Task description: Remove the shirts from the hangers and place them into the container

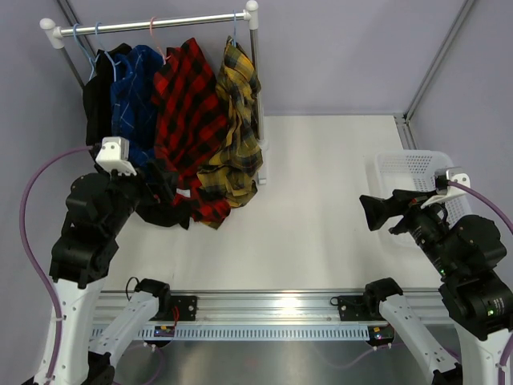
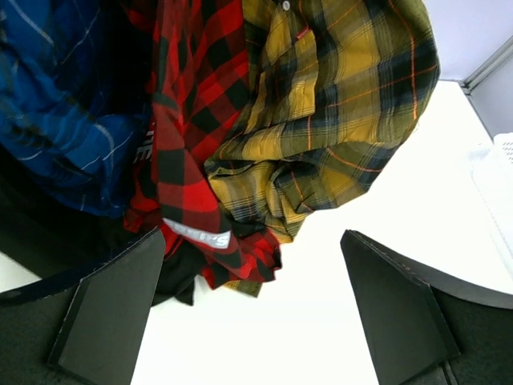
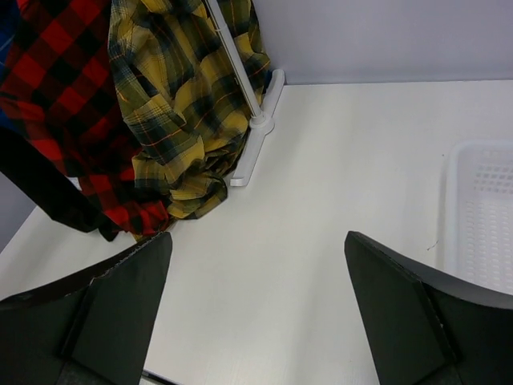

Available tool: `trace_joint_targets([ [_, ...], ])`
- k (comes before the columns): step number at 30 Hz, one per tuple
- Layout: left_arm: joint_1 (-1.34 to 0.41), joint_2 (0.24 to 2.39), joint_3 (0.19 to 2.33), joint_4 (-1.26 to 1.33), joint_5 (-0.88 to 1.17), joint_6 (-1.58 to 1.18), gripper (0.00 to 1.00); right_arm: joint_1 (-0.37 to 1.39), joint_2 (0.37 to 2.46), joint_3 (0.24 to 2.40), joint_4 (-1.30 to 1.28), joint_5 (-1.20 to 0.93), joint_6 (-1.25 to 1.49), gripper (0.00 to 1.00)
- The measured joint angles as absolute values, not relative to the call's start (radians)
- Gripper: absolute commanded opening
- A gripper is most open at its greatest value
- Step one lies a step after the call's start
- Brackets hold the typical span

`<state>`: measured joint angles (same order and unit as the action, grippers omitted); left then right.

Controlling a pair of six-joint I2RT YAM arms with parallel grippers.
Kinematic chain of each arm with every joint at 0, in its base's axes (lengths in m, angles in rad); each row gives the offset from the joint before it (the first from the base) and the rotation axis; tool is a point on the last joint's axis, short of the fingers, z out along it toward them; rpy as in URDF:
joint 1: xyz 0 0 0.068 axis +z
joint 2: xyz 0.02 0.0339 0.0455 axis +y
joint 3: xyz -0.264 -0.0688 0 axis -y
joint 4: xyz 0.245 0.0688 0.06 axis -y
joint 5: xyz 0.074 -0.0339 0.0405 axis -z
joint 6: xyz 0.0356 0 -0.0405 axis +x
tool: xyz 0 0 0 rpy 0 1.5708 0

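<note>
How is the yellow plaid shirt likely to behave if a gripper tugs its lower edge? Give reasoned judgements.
Probably floppy: the yellow shirt hangs in bunched folds, crumpled at its lower edge. Likely light, since a thin wire hanger carries it. A tug may swing it and drag the red shirt hanging against its side.

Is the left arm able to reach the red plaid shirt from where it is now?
Probably yes. The left arm has open jaws facing the red plaid shirt, hanging just ahead, nothing between.
</note>
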<state>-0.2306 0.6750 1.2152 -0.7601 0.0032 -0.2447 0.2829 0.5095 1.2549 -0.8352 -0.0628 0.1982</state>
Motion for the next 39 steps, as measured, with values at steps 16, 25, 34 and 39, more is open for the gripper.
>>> trace_joint_targets([
  [16,-0.462,1.341,1.794,-0.756,-0.078,-0.396,0.99,0.283,0.559,1.244,-0.834,-0.064,0.224,0.99],
  [25,-0.573,1.743,2.207,-0.743,-0.306,-0.411,0.85,0.283,0.607,1.239,-0.835,-0.062,0.231,1.0],
  [34,-0.59,1.914,2.265,-0.739,-0.531,-0.373,0.57,0.283,0.607,1.23,-0.836,-0.063,0.244,1.0],
  [39,-0.577,1.959,2.266,-0.729,-0.57,-0.349,0.21,0.283,0.606,1.228,-0.836,-0.064,0.244,0.99],
])
